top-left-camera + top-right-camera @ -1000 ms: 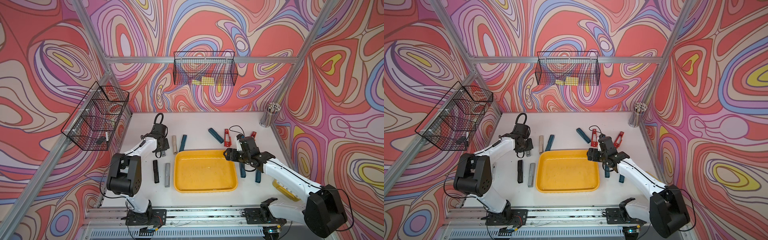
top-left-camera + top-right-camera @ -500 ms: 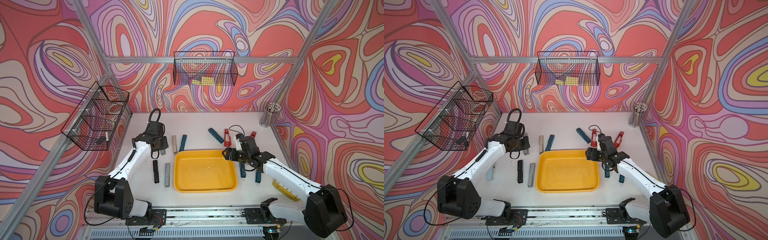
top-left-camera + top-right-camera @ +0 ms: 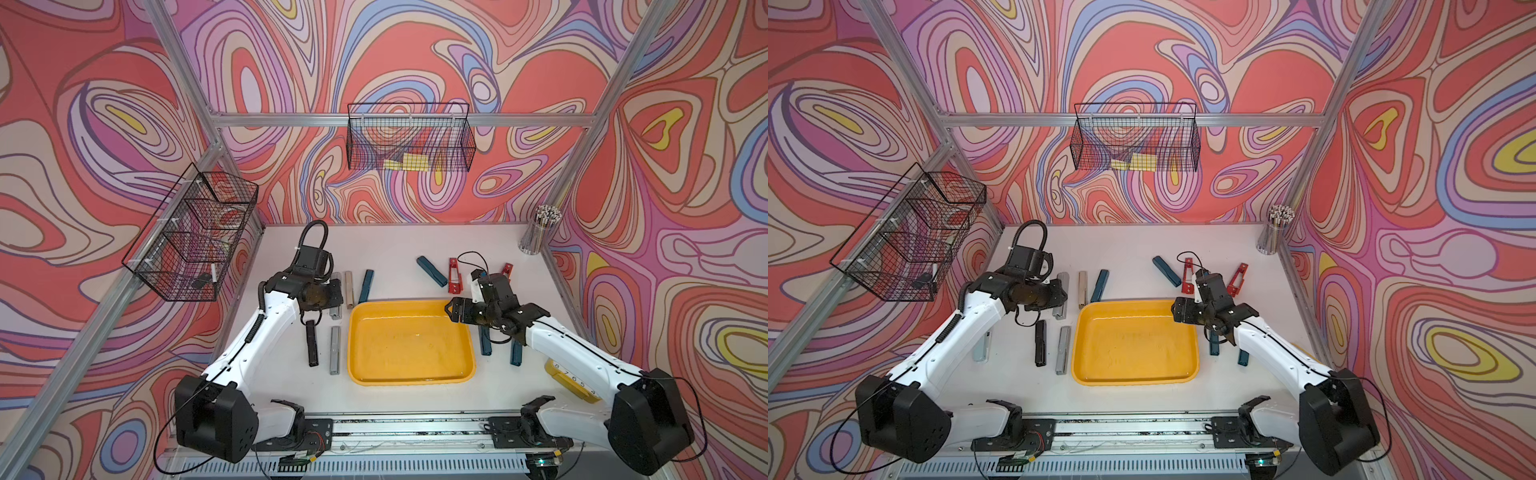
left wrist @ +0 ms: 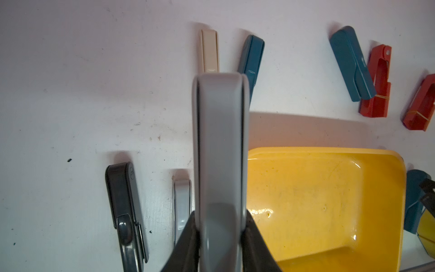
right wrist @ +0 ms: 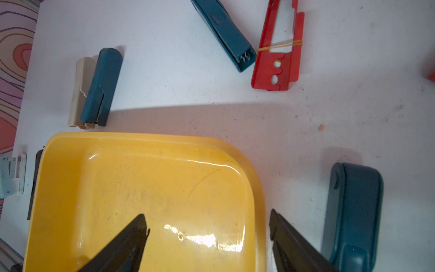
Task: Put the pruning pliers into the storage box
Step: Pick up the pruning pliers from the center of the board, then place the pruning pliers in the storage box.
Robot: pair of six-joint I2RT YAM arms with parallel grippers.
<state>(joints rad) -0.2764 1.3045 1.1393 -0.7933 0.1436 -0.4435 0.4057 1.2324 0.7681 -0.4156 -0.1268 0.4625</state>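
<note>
My left gripper (image 4: 220, 235) is shut on a grey pruning pliers bar (image 4: 220, 153), held off the table just left of the storage box's far left corner; in both top views it shows there (image 3: 332, 297) (image 3: 1059, 297). The storage box (image 3: 411, 376) (image 3: 1133, 379) is a shallow yellow tray with nothing in it. My right gripper (image 5: 208, 226) (image 3: 455, 309) stands open over its far right corner, one finger (image 5: 127, 245) above the tray, the other outside the rim. Black (image 3: 311, 345), grey (image 3: 335, 351), beige (image 3: 349, 282), teal (image 3: 366, 284) and red (image 3: 454, 276) pliers lie around the box.
Two teal pliers (image 3: 484, 345) (image 3: 516, 355) lie under my right arm. A cup of white-tipped sticks (image 3: 540, 232) stands at the back right corner. Black wire baskets hang on the back wall (image 3: 409, 141) and left wall (image 3: 191, 245). A yellow clock (image 3: 573, 380) sits front right.
My left arm has lifted, and its gripper has shifted a little toward the yellow box with the grey bar. The right arm has barely moved.
</note>
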